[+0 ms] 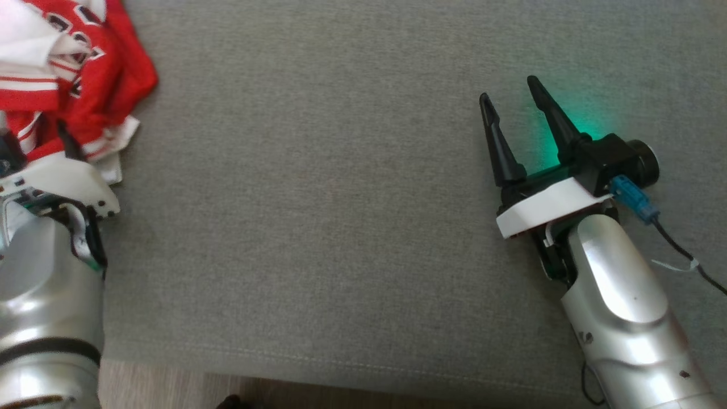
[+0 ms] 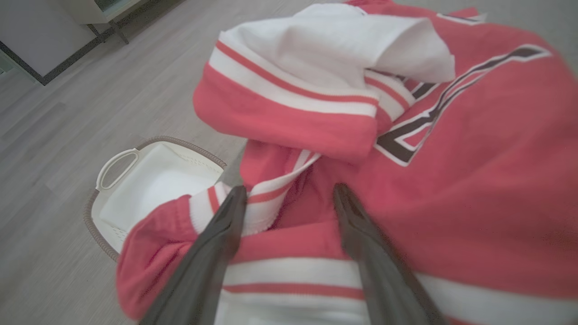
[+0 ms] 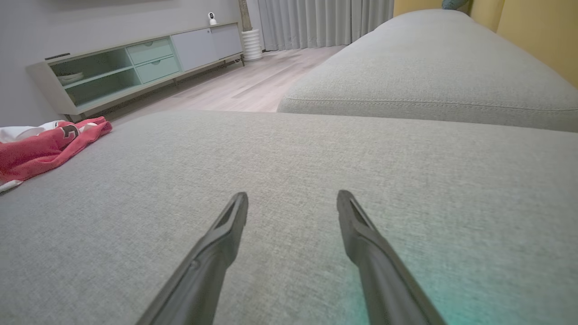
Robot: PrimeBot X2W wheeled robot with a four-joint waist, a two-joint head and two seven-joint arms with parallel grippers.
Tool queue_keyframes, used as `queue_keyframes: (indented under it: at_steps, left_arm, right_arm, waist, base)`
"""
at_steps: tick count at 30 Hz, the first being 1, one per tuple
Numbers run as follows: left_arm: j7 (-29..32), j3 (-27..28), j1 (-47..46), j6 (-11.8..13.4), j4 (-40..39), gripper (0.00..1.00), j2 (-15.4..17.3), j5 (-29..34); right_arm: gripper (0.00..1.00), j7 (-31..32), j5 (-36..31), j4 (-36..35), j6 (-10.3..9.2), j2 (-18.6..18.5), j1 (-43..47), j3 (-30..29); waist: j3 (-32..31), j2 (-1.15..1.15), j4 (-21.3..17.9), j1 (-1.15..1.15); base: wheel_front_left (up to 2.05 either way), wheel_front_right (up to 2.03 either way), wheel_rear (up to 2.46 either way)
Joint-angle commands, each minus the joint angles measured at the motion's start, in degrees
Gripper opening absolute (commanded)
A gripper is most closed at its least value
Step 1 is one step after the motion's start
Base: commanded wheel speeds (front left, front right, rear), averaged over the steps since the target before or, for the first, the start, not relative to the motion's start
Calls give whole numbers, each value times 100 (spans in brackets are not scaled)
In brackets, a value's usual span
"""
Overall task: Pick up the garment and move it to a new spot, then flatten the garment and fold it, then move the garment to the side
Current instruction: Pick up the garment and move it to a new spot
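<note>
The grey cushion is flat and bare across its wide middle, so a gripper can pass freely there. The red and white garment sits in a lumpy heap at the left edge. The left gripper is right at the heap, fingers wide apart. The right gripper is over bare cushion, well apart from the heap, fingers wide too. A white basket stands on the floor just past the heap.

The left hand, fingers spread wide, points into the crumpled red-and-white garment. Beside it, a white basket stands on the floor.
</note>
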Motion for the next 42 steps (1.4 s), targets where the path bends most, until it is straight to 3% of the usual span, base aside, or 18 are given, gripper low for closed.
queue_keyframes:
  at_steps: [1, 2, 3, 4, 5, 12, 20, 27, 36, 39, 42]
  left_arm:
    - [-9, 182, -91, 19, -72, 100, 343, 7]
    - [14, 189, -166, -11, 115, 100, 361, -22]
    - [77, 178, -230, -47, 309, 81, 379, -35]
    - [113, 174, -290, -101, 473, 21, 390, -60]
    - [122, 168, -335, -137, 617, 0, 401, -76]
    - [-16, 69, -607, -381, 859, 0, 493, -99]
    - [-32, -330, -702, -714, -558, 0, 515, 230]
    - [-33, -954, -498, -866, -1517, 0, -17, 542]
    - [-33, -1822, -338, -1132, -2000, 0, -818, 478]
    - [-33, -2212, -307, -1162, -2020, 0, -883, 272]
    - [-33, -2879, -228, -1091, -2231, 0, -890, -407]
  right_arm:
    - [100, -27, -30, -94, 37, 9, 1, 76]
    - [100, -27, -32, -102, 37, 8, 3, 64]
    - [100, -26, -32, -107, 37, 10, 7, 50]
    - [100, -25, -25, -105, 37, 12, 11, 36]
    - [100, -25, -17, -94, 37, 15, 16, 30]
    - [100, -28, 178, 136, 37, 93, 42, -9]
    - [100, -49, 442, 332, 37, 170, 157, -32]
    - [100, -51, 930, 173, 37, 179, 377, 182]
    - [100, -52, 1202, 0, 37, 180, 416, 303]
    - [100, -52, 1267, -43, 37, 180, 417, 312]
    - [100, -52, 1352, -60, 37, 180, 425, 347]
  waist:
    - [44, 0, -55, -1]
    - [49, 0, -71, -1]
    - [48, 0, -88, -1]
    - [40, 0, -102, -1]
    - [18, 0, -115, -1]
    - [-354, 0, -193, -1]
    - [-982, 0, -459, -1]
    - [-1444, 0, -1123, -1]
    - [-1478, 0, -2176, -1]
    - [-1428, 0, -2483, -1]
    - [-1390, 0, -2758, -1]
  base:
    - [0, 0, 0]
    - [0, 0, 0]
    - [0, 0, 0]
    - [0, 0, 0]
    - [0, 0, 0]
    - [0, 0, 0]
    - [0, 0, 0]
    - [0, 0, 0]
    - [0, 0, 0]
    - [0, 0, 0]
    - [0, 0, 0]
